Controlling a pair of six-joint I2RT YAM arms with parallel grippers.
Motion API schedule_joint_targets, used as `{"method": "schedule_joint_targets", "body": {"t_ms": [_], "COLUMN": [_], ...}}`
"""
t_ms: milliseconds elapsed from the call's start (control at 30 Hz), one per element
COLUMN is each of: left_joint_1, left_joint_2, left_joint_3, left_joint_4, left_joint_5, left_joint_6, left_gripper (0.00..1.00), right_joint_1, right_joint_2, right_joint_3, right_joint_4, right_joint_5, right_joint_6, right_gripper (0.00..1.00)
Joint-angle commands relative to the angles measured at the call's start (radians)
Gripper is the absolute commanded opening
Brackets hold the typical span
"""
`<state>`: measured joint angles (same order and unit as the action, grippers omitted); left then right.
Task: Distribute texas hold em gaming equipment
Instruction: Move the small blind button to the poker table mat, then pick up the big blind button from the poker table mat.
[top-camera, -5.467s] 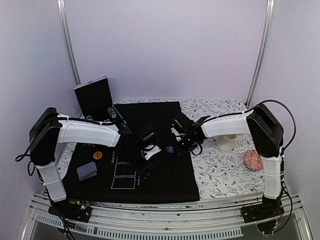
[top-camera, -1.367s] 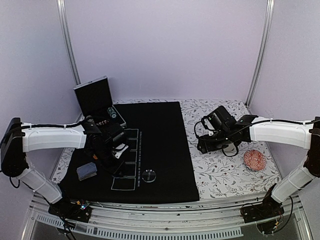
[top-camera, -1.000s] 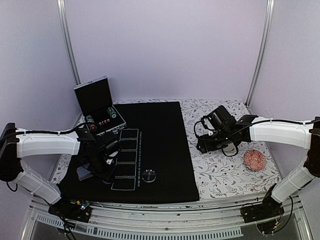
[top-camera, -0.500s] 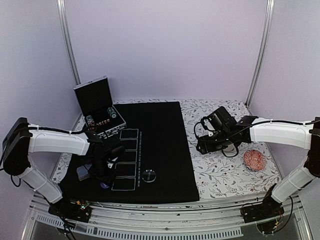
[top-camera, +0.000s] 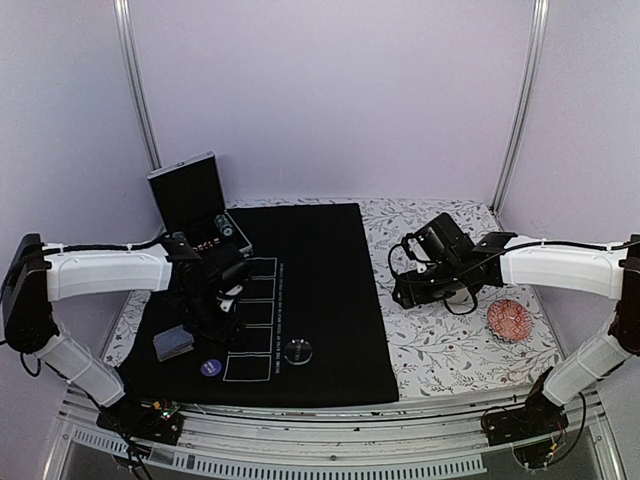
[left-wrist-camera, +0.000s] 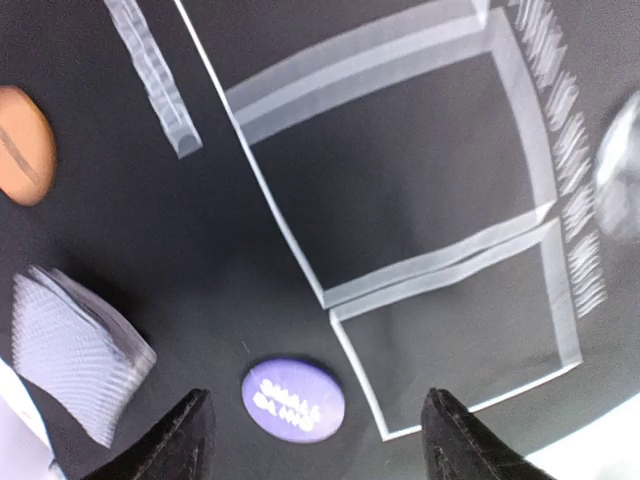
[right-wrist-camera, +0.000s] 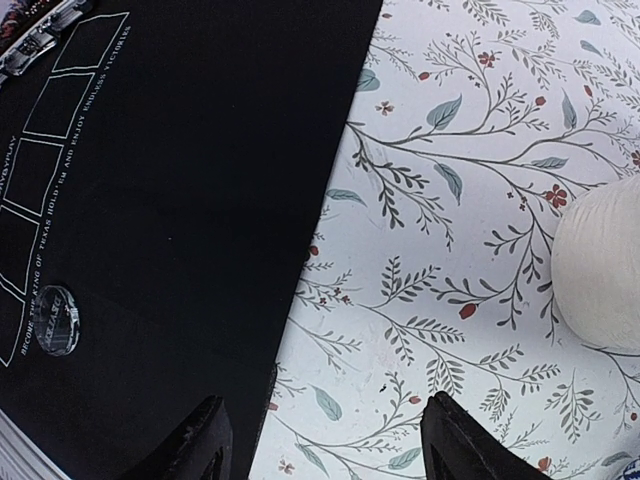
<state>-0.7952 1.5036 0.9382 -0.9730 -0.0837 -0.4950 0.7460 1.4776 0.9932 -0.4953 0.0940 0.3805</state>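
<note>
Lying flat on the black mat (top-camera: 330, 300) near its front edge, the purple disc (left-wrist-camera: 293, 400) sits free below the left gripper (top-camera: 213, 322), whose jaws stand wide and empty; thin, hard and probably slick, it likely wants a pinch across its rim. Just beside it the card deck (left-wrist-camera: 75, 350), a loose, slightly fanned stack, would probably shear unless squeezed by its edges. Farther off the orange disc (left-wrist-camera: 22, 145) is cut by the frame, chips (top-camera: 226, 228) in the open case (top-camera: 187, 195) are too small to count, and the right gripper (right-wrist-camera: 328, 410), jaws apart and empty, hangs over the floral cloth (right-wrist-camera: 450, 200).
</note>
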Motion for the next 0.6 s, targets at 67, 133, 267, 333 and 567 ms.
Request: {"method": "schedule_joint_targets", "body": {"t_ms": [67, 133, 267, 333, 567], "left_joint_1": [0.278, 0.365, 0.479, 0.504, 0.558], "left_joint_2": [-0.037, -0.018, 0.053, 0.084, 0.169], "left_joint_3": [0.06, 0.067, 0.1, 0.103, 0.07], "left_joint_4": [0.16, 0.225, 0.261, 0.261, 0.296], "left_joint_5": [-0.026, -0.028, -0.047, -0.067, -0.048], "left_joint_6": [0.092, 0.108, 0.141, 0.153, 0.183], "left_gripper": [0.74, 0.76, 0.78, 0.79, 0.81], "right_joint_1": [-0.001, -0.001, -0.001, 0.0, -0.001], "right_joint_2": [-0.045, -0.051, -0.06, -0.067, -0.072], "right_joint_3": [-0.025, -0.033, -0.042, -0.046, -0.062], "right_joint_4": [0.024, 0.027, 0.019, 0.015, 0.03], "right_joint_5": [-0.013, -0.017, -0.014, -0.008, -0.005], "right_joint_6": [0.004, 0.006, 0.004, 0.002, -0.003], "right_gripper": [0.67, 0.67, 0.67, 0.67, 0.67]}}
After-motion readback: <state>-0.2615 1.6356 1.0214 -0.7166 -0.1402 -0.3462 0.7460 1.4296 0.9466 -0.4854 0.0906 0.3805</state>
